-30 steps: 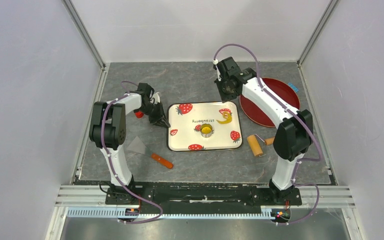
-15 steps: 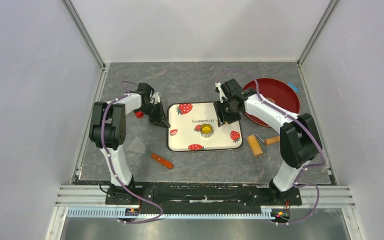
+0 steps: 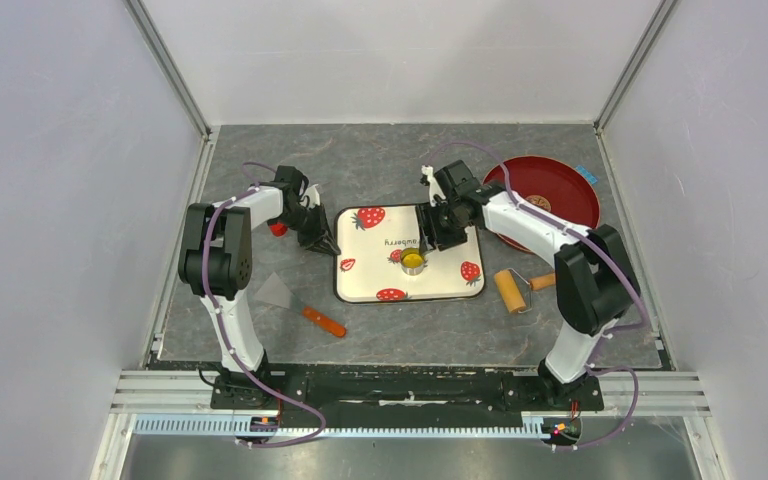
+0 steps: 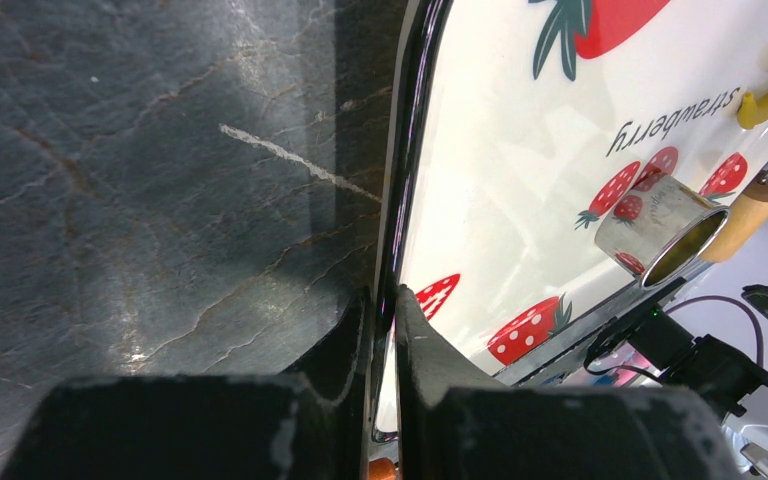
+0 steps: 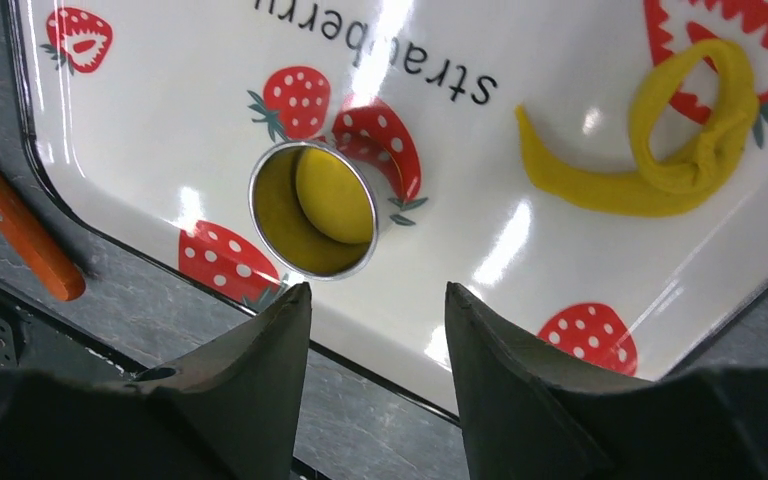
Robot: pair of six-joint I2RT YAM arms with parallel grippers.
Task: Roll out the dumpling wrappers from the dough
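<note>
Nearest the arm bases, an orange-handled spatula (image 3: 298,303) is lying on the table (image 3: 390,160), with a wooden roller (image 3: 510,290) off to its right. Between them a strawberry-print tray (image 3: 440,285) is sitting, its left rim being pinched by the clenched left claw (image 4: 385,305). A round yellow dumpling wrapper (image 5: 332,195) is resting inside the metal ring cutter (image 3: 412,261) on the tray. The released right claw (image 5: 378,292) is hovering empty just past it. A looped dough scrap (image 5: 660,150) is lying near the tray's far right corner, and a red plate (image 3: 560,185) is sitting beyond.

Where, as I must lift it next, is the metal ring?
In the top view the metal ring stands on the tray, just nearside of centre, with a yellow dough disc inside it.
</note>
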